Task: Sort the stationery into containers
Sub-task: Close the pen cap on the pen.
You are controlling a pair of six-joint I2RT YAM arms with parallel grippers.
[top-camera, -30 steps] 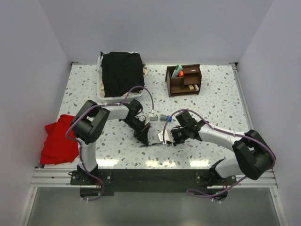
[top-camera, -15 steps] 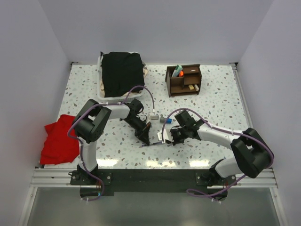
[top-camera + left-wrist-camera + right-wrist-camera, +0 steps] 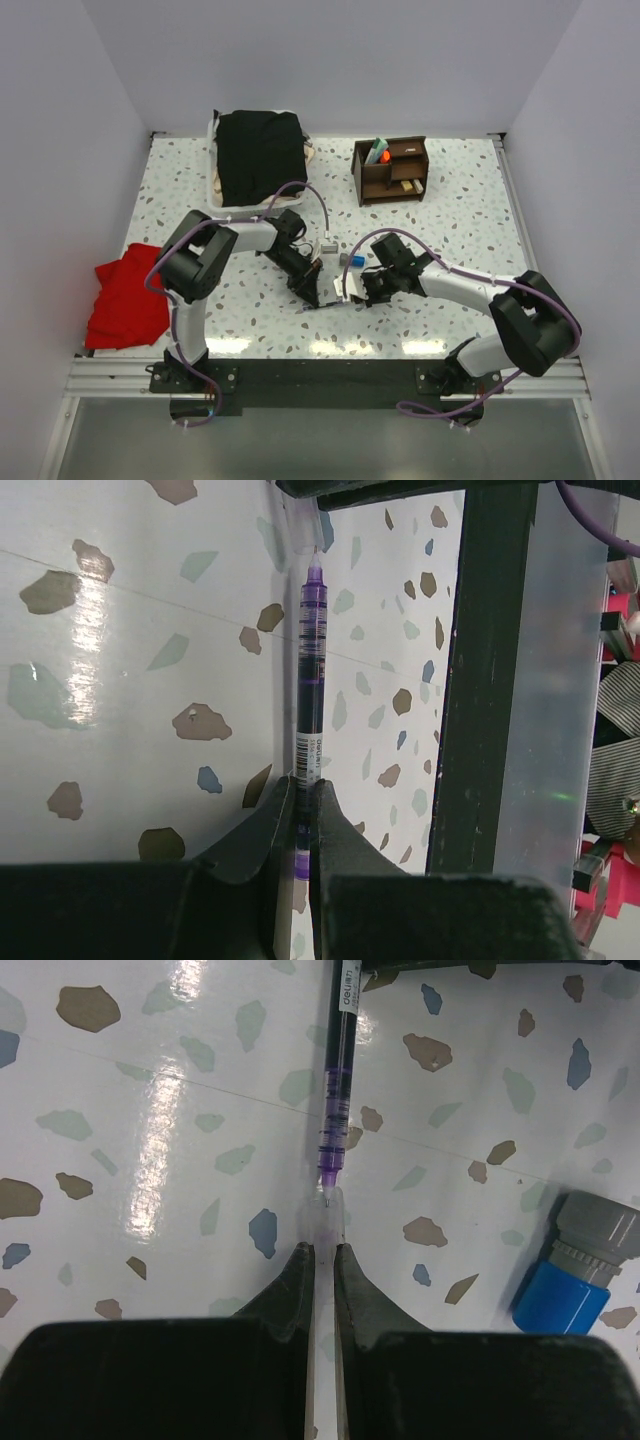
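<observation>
My left gripper (image 3: 303,788) is shut on the rear of a clear pen with purple ink (image 3: 312,650), held level just above the table. My right gripper (image 3: 320,1255) is shut on the pen's clear cap (image 3: 326,1222). The pen (image 3: 337,1090) points its tip just inside the cap's mouth. In the top view the two grippers meet nose to nose at the table's near middle, left (image 3: 312,290) and right (image 3: 362,288). A blue-grey sharpener (image 3: 580,1265) lies beside the right gripper. The dark brown organiser (image 3: 390,170) stands at the far middle-right and holds an orange-capped marker and a green pen (image 3: 377,152).
My left arm's small grey-white wrist camera shows just beyond the grippers, next to the sharpener (image 3: 350,258). A black cloth (image 3: 260,155) covers a white tray at the far left. A red cloth (image 3: 125,300) lies at the left edge.
My right gripper has edged slightly left towards the left gripper, bringing the cap up to the pen tip. Both grippers stay shut.
</observation>
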